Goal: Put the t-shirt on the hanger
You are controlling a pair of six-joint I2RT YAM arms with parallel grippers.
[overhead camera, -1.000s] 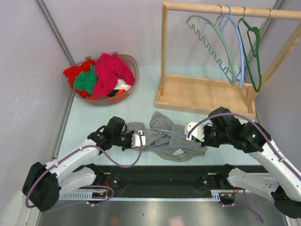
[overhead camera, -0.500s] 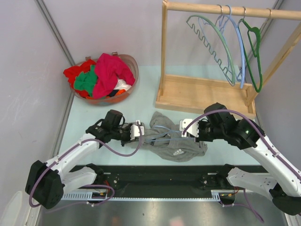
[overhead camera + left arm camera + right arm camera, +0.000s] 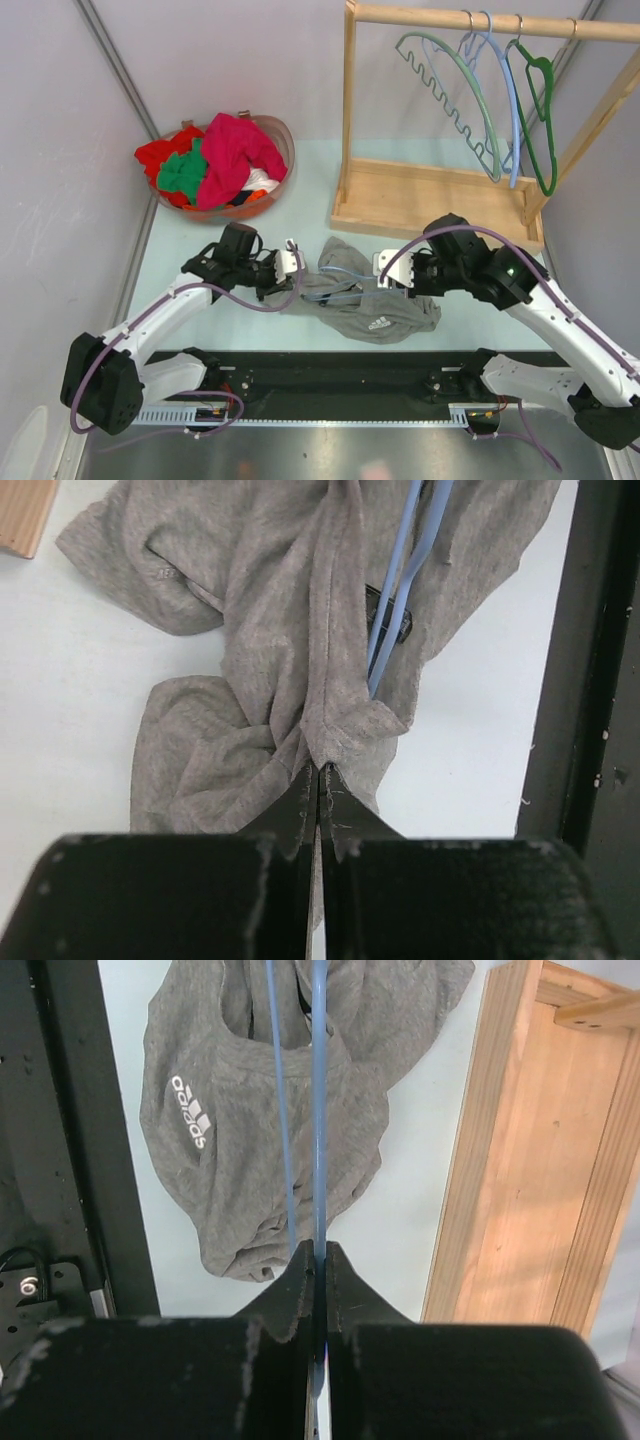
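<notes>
The grey t-shirt (image 3: 375, 310) lies crumpled on the table between my arms, its white logo facing up. The pale blue hanger (image 3: 346, 273) is threaded partly into it. My left gripper (image 3: 292, 268) is shut on a bunched fold of the t-shirt (image 3: 260, 630) at its left edge, with the hanger's bars (image 3: 402, 590) running into the cloth just beyond. My right gripper (image 3: 386, 272) is shut on a thin bar of the hanger (image 3: 318, 1110), which passes over the t-shirt (image 3: 250, 1150) and into its opening.
A basket (image 3: 284, 137) of red, green and magenta garments stands at the back left. A wooden rack (image 3: 440, 205) at the back right carries a sage-green hanger (image 3: 452, 92), another pale blue one (image 3: 513, 120) and a dark green one (image 3: 541, 125). Its base (image 3: 530, 1160) is close on the right.
Both grippers have moved away from the near edge, the right one also leftwards, keeping their holds. The t-shirt's left part and the hanger have been drawn along with them.
</notes>
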